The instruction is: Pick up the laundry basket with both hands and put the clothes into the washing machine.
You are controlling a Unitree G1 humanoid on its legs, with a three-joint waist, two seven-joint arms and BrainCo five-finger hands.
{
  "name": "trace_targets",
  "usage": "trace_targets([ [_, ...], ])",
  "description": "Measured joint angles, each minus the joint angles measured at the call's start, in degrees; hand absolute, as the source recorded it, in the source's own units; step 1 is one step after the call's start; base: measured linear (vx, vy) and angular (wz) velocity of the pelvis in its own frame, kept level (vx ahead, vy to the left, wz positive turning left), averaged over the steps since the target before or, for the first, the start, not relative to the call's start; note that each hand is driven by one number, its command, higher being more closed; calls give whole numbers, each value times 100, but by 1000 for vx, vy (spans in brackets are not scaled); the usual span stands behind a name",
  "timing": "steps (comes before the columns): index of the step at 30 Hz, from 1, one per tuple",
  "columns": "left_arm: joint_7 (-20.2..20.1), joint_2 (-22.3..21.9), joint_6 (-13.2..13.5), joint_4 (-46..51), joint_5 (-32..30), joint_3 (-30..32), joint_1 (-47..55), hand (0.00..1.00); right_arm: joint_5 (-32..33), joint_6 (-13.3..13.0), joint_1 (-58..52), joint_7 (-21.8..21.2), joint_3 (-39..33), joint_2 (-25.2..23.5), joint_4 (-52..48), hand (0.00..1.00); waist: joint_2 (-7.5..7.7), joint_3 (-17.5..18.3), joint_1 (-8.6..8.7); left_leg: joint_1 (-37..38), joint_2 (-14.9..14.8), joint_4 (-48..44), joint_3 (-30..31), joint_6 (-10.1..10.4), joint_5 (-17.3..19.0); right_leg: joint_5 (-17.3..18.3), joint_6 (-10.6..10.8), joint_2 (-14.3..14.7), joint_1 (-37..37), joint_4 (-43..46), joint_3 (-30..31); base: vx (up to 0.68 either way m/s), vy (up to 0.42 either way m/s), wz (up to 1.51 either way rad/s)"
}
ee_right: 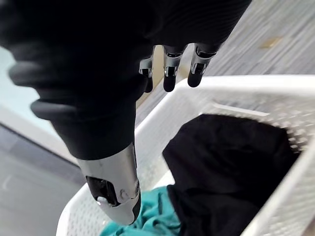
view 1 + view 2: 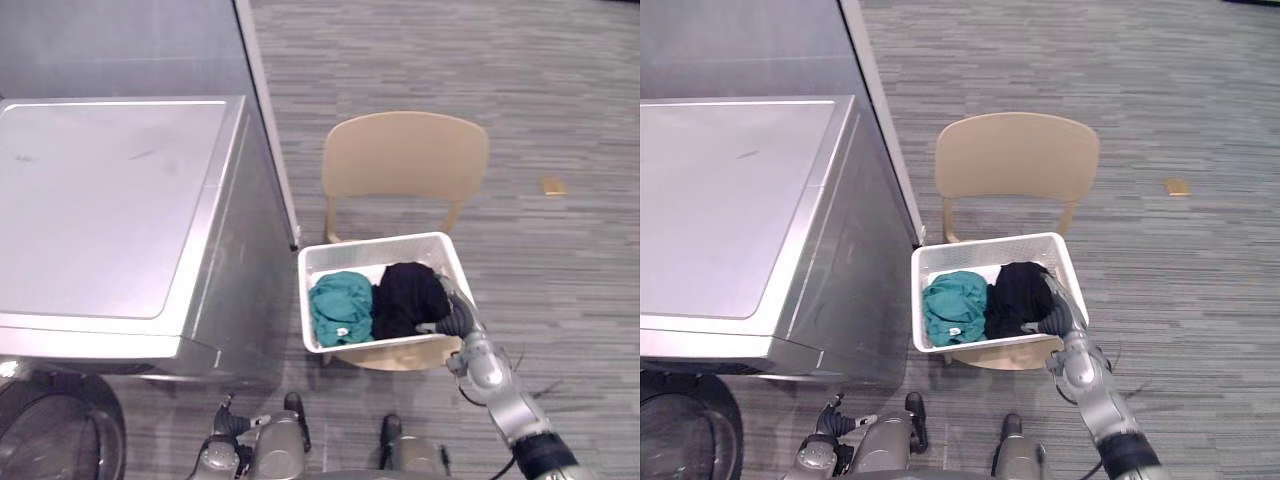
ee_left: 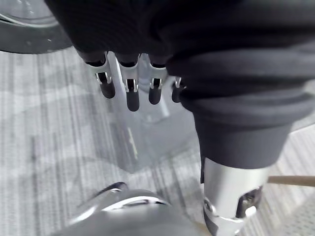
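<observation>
Low at the bottom edge of the head views sits the robot's left hand (image 3: pixel 129 92), well apart from the laundry; its own wrist view shows its fingers straight and spread slightly apart, pointing down at the grey striped carpet (image 2: pixel 560 90) and holding nothing. Right of centre, the right hand (image 2: pixel 456 314) comes in from the lower right and hangs at the right-hand rim of the white perforated plastic laundry basket (image 2: pixel 390 345). Its fingers (image 1: pixel 169 76) are straight and unclenched above the rim, with the thumb stretched out apart from them; whether any fingertip touches the plastic cannot be told. That basket rests on the seat of a beige moulded chair (image 2: pixel 405 155) in the middle of the frame. Inside it, a crumpled teal garment (image 2: pixel 340 305) fills the left half and a crumpled black garment (image 2: pixel 408 295) the right half, the two touching. Just left of the chair stands the silver-grey washing machine (image 2: pixel 100 210), its flat top taking up the left of the frame and its round dark door (image 2: pixel 50 440) showing at the lower left corner. A small tan object (image 2: pixel 553 186) lies on the carpet at the right.
</observation>
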State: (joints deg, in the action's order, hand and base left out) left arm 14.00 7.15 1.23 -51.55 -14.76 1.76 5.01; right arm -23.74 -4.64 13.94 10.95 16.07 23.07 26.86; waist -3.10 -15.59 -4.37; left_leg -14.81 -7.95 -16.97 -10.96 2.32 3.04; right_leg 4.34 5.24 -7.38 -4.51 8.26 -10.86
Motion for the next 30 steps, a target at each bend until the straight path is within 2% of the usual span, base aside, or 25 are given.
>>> trace_targets([
  [3,40,73,21,-11,11,61,-113,0,-102,-7,1050,8,409,37,503,0,0,-416,-33,-436,29,-69,71,-92,-80,-53,-24,0,-401,146,-15,-75,57,7],
  [4,86,76,31,-11,28,64,-245,0,-147,6,1444,10,460,123,809,0,-21,-626,-149,-623,36,-100,119,-114,-99,-53,-24,-8,-586,236,-37,-53,24,14],
  [6,122,75,41,-1,63,110,-328,0,-165,50,1772,18,517,186,1080,0,-29,-860,-204,-701,80,-95,200,-142,-137,-51,-25,-41,-634,276,-128,-40,31,22],
  [7,143,75,53,10,123,127,-382,0,-166,80,2029,32,623,306,1273,0,-35,-957,-285,-861,110,-95,239,-158,-194,-51,-25,-72,-803,354,-169,-26,33,23],
  [10,226,73,124,35,316,194,-384,0,-174,110,2486,74,752,354,1714,0,-43,-974,-320,-1188,179,-65,347,-189,-287,-50,-27,-114,-1086,414,-280,2,30,25],
  [14,286,-28,237,28,598,246,-531,0,-227,168,3083,166,945,535,2363,0,-191,-1058,-558,-1524,303,173,595,-215,-528,-32,-36,-205,-1424,523,-513,5,12,32],
  [16,307,-85,246,27,754,255,-695,0,-231,256,3217,199,985,588,2435,0,-196,-1086,-628,-1662,374,417,691,-204,-692,72,-60,-283,-1693,712,-607,-17,-14,38],
  [17,363,-155,272,34,783,290,-783,0,-234,293,3332,273,1040,554,2497,100,-195,-1155,-641,-1706,404,564,755,-164,-791,118,-77,-311,-1805,811,-653,-17,-33,33],
  [21,371,-393,286,79,809,337,-969,0,-292,324,3565,519,1248,535,2378,100,-174,-1253,-684,-1816,416,825,814,-114,-980,236,-117,-365,-2066,1032,-771,-12,-43,16],
  [27,386,-432,295,217,806,342,-1130,0,-257,348,3549,506,1319,413,2095,100,-167,-1253,-668,-1711,368,1020,860,-49,-1132,279,-154,-350,-2066,1081,-812,33,-53,2],
  [30,386,-427,287,270,805,339,-1134,0,-172,363,3241,499,1284,310,1751,100,-138,-1271,-592,-1397,369,1145,847,-50,-1151,279,-153,-350,-1815,1058,-813,64,-29,-1],
])
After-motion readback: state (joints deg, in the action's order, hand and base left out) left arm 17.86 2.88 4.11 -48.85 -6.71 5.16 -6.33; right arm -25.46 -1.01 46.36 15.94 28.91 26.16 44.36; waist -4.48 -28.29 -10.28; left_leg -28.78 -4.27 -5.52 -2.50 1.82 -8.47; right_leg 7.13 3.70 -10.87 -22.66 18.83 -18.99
